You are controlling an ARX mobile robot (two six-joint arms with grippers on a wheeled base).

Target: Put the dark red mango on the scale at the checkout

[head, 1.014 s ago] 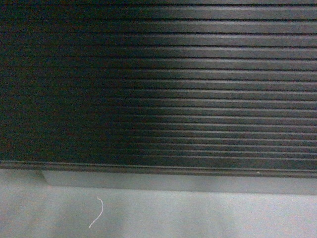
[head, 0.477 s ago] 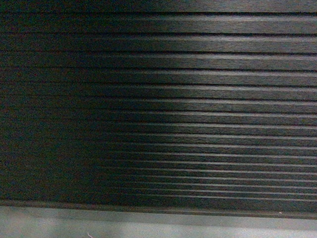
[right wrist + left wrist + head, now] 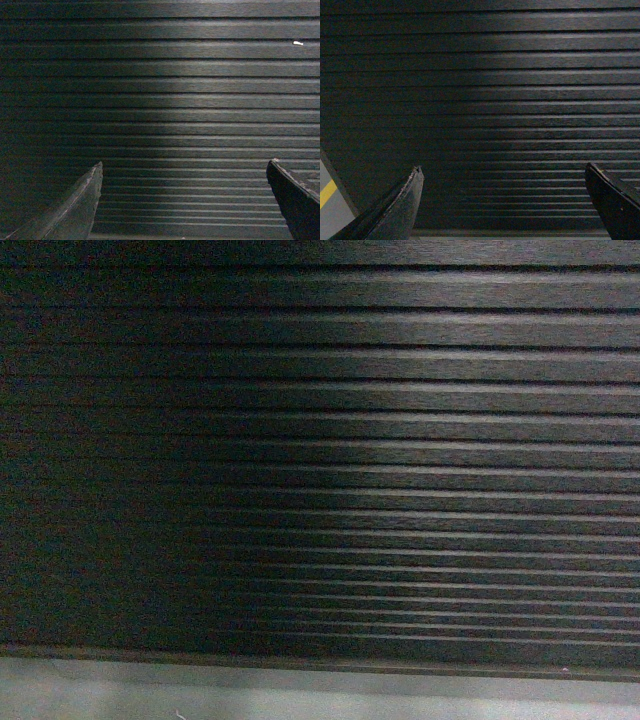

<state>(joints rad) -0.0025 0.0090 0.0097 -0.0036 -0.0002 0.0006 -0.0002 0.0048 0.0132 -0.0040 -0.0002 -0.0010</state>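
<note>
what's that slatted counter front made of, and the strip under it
The counter front looks like dark brown-black wood-grain laminate or veneer, possibly brushed metal. The signs are fine horizontal streaks along each slat and a soft satin sheen where light falls. The strip under it looks like smooth matte grey painted board or plastic, with no visible grain. Neither can be told for certain.

The checkout (image 3: 330, 460) front is dark slatted panelling with a fine brushed, wood-like grain running along each slat; it takes a soft satin sheen where light falls and reads matt in the shaded part. The grey plinth (image 3: 300, 685) below looks smooth and dull. In the wrist views the fingers (image 3: 395, 210) of the left hand (image 3: 504, 200) and those of the right hand (image 3: 184, 200) are black, matt, with rough, worn edges.
</note>
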